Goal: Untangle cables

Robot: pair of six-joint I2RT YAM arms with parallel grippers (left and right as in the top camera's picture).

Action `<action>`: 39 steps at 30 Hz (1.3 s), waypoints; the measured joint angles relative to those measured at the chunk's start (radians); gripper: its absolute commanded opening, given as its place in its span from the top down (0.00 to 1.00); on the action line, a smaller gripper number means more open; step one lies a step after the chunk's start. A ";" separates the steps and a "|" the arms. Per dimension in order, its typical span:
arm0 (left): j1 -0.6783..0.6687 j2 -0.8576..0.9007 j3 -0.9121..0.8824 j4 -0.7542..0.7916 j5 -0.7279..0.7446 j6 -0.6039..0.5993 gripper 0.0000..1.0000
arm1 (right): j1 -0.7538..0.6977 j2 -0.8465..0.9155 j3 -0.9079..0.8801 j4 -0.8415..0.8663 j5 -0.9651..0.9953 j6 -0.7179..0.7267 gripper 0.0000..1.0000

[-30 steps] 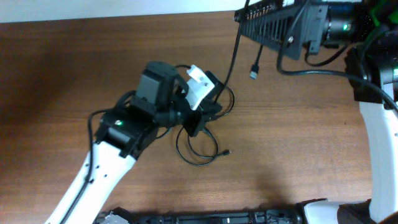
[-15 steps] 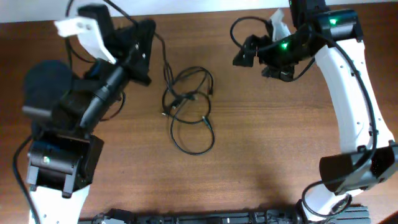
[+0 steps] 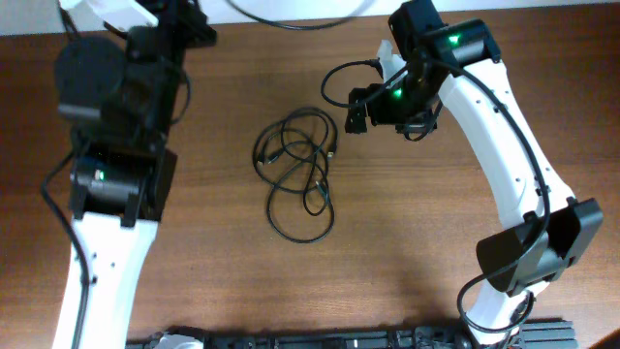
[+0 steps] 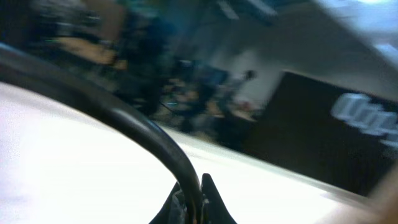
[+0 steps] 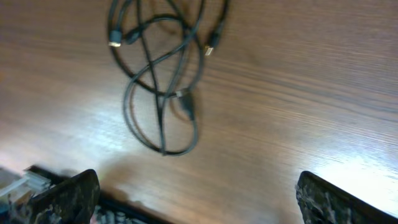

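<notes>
Cables (image 3: 295, 174): one loose tangle on the table (image 3: 417, 252), roughly mid-table between the two arms. Several overlapping loops, with the biggest loop hanging off the near side. In the right wrist view, small plug ends show at the tangle's far-left and far-right edges, with another in the middle where the loops cross. Nothing is touching the tangle.

Right gripper (image 5: 196, 186): jaws spread wide and empty. Both fingers sit at the bottom corners of its wrist view, with bare wood between them. Overhead, it hangs just off the far-right edge of the tangle, near it but clear.

Left gripper (image 3: 145, 17): up at the far-left corner, partly cut by the frame edge and well apart from the tangle, but holding a separate cable. Its wrist camera points away from the table. That view is blurred room background with a thick black cable arcing across it. Two dark tips show at the bottom edge, closed on the cable.
</notes>
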 measured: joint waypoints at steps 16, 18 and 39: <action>0.261 0.378 0.000 0.055 -0.092 0.227 1.00 | 0.035 0.009 -0.668 0.419 0.035 0.071 0.02; 0.310 0.446 -0.001 0.052 -0.101 0.314 1.00 | 0.036 0.009 -0.736 0.480 0.031 0.082 0.02; 0.500 0.625 0.000 -0.287 -0.148 0.433 0.02 | 0.036 -0.074 -0.893 0.616 0.032 0.108 0.02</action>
